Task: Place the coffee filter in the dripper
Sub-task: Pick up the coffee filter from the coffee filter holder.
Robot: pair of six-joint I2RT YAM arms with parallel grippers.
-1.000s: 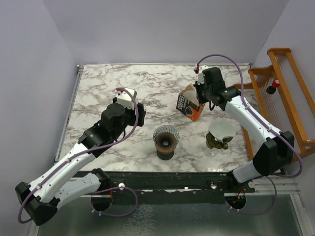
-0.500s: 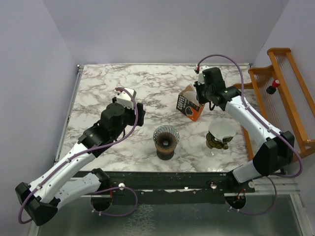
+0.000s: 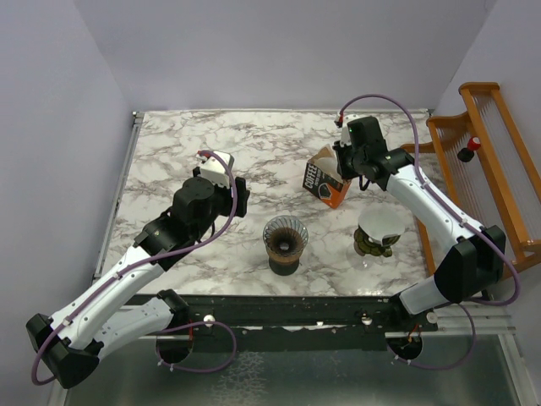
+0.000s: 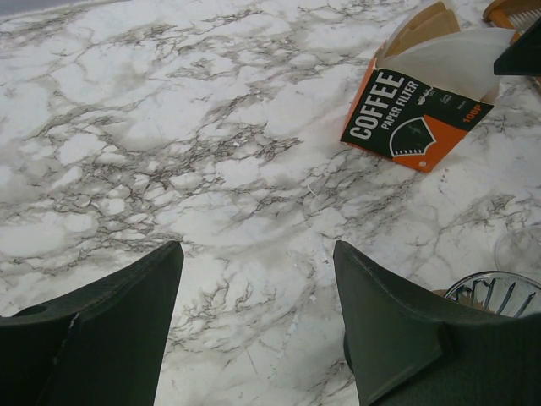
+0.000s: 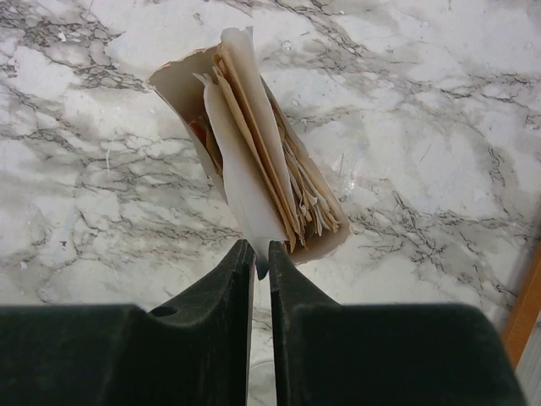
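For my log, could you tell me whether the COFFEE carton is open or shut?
Open: the carton gapes at its top, with paper filters fanning out.

The table [image 3: 186,152] has a white marble-patterned top with grey veins and a pale rim along its left edge. A brown-and-orange carton [image 3: 323,188] printed "COFFEE PAPER FILTER" lies on its right half, towards the back. A dark ribbed dripper [image 3: 284,241] stands near the front edge at the middle. Well to its right stands a second dripper [image 3: 372,245], with a white paper cone [image 3: 379,222] in it.
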